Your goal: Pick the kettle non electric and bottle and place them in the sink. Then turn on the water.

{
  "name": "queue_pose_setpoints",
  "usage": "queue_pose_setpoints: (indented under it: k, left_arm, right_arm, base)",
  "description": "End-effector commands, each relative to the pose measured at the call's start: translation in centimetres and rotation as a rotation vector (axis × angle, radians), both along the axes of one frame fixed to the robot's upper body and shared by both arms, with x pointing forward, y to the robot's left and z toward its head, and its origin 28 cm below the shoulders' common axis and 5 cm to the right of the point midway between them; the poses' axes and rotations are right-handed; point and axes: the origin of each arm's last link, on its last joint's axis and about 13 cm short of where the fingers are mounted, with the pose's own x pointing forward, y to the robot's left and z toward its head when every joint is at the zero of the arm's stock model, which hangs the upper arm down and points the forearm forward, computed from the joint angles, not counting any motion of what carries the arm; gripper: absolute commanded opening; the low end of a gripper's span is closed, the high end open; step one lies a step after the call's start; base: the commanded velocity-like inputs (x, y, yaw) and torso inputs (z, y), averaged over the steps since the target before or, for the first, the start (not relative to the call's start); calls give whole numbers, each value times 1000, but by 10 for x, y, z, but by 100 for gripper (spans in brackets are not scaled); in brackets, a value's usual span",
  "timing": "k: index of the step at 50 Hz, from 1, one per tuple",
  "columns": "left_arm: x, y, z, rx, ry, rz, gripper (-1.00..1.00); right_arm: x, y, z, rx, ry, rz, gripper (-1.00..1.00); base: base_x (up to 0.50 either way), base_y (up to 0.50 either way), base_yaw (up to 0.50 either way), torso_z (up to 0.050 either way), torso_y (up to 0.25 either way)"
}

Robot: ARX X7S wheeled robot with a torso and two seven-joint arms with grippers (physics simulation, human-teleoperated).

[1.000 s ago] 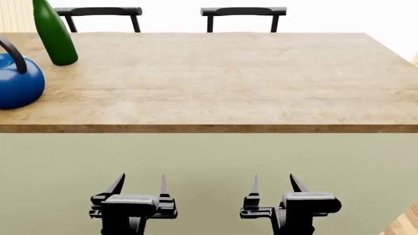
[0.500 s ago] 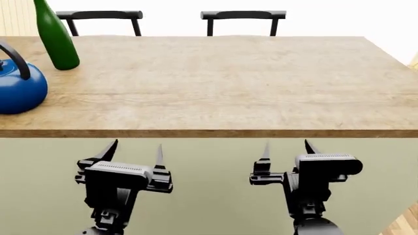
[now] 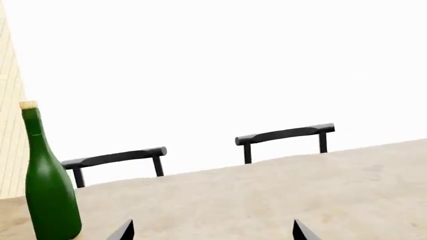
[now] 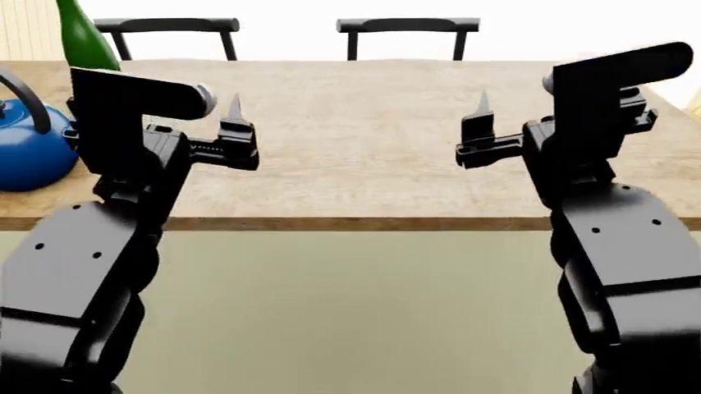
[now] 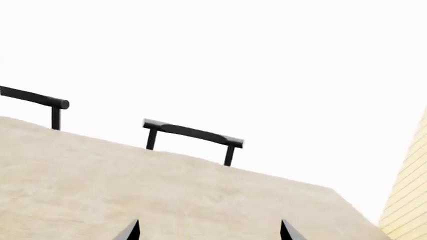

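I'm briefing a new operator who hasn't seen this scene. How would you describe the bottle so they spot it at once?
Start at the long wooden counter with two black chairs behind it. Follow it to the far corner on the robot's left, where the bottle stands upright behind the blue kettle. It is the only tall, slim, glossy green thing, with a cork-coloured top.

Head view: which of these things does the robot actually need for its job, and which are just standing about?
Needed:
- blue kettle, far left on the counter
- green bottle, behind the kettle
- left end effector and right end effector, both empty
The sink is not in view.

Standing about:
- two black chairs behind the wooden counter
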Motion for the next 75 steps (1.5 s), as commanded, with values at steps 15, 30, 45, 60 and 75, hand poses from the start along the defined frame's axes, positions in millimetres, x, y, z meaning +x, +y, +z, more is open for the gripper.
queue_pose_setpoints:
  k: [15,30,45,60,75]
  left_arm:
    - [74,17,140,47,5,173,100]
    - [77,21,156,55,-2,184,100]
    - [70,24,152,23,9,169,100]
    - [69,31,146,-8,-2,174,100]
    - [66,35,148,-6,-11,176,100]
  right_arm:
    - [48,-35,130,-60,4,-40,100]
    - [55,-34,128,-95,14,-18,100]
    - [56,-29,119,-119,39,3,100]
    - [57,-26,114,-115,50,11,100]
    - [56,-25,115,-118,52,22,100]
  base:
    - [0,0,0,0,0]
    - [7,103,0,0,0]
    - [49,500,0,0,0]
    - [48,500,0,0,0]
    - [49,500,0,0,0]
